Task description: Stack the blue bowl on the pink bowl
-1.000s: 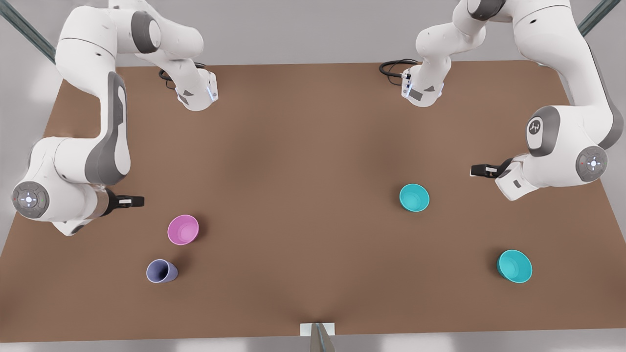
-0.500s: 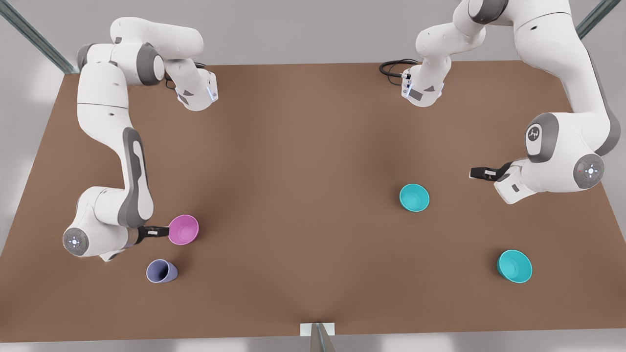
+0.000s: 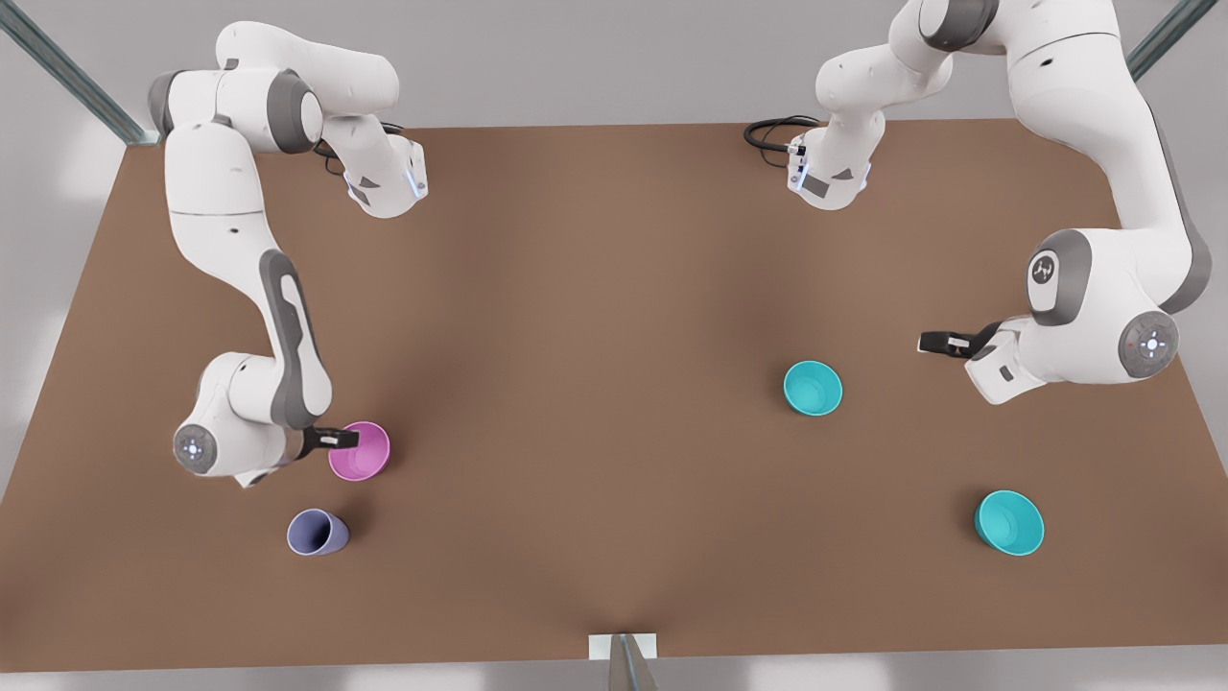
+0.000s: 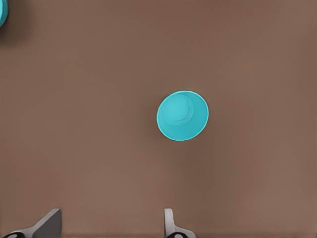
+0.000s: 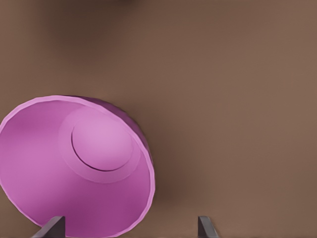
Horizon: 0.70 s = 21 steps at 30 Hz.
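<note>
From the front, the pink bowl (image 3: 360, 450) and blue bowl (image 3: 813, 388) sit well apart, nothing stacked yet; the left wrist view shows the left gripper (image 4: 109, 223) open and empty above the blue bowl (image 4: 182, 115); the right wrist view shows the right gripper (image 5: 130, 228) open at the pink bowl's (image 5: 74, 168) rim.

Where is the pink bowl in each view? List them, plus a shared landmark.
Front view: pink bowl at the front view's lower left, by the right gripper.
Right wrist view: close up, its rim between the open fingers.
Left wrist view: the blue bowl instead.
Shared landmark: brown table.
</note>
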### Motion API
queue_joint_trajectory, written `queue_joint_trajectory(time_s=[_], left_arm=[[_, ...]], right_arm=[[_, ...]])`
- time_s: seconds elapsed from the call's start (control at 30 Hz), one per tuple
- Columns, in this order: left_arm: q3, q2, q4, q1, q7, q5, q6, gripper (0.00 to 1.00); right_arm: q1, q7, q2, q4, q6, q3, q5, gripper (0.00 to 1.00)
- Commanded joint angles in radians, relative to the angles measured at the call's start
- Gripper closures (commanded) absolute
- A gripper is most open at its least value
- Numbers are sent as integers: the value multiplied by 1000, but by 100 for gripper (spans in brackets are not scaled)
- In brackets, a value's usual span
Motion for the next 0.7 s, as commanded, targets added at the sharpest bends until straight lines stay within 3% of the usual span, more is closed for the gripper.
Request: queue_joint_trajectory(time_s=[0.0, 0.37, 0.43, 0.53, 0.67], left_arm=[[0, -1, 0, 0, 7, 1, 1, 0], [0, 7, 2, 2, 7, -1, 4, 0], [0, 11, 0, 2, 7, -1, 4, 0], [0, 13, 0, 2, 7, -1, 5, 0], [0, 14, 0, 2, 7, -1, 7, 0]], right_arm=[[0, 9, 1, -12, 72, 0, 18, 0], [-2, 9, 47, -3, 94, 0, 70, 1], [-2, -3, 46, -3, 92, 0, 70, 24], [-3, -2, 47, -1, 89, 0, 70, 76], [-3, 0, 47, 11, 82, 0, 70, 79]])
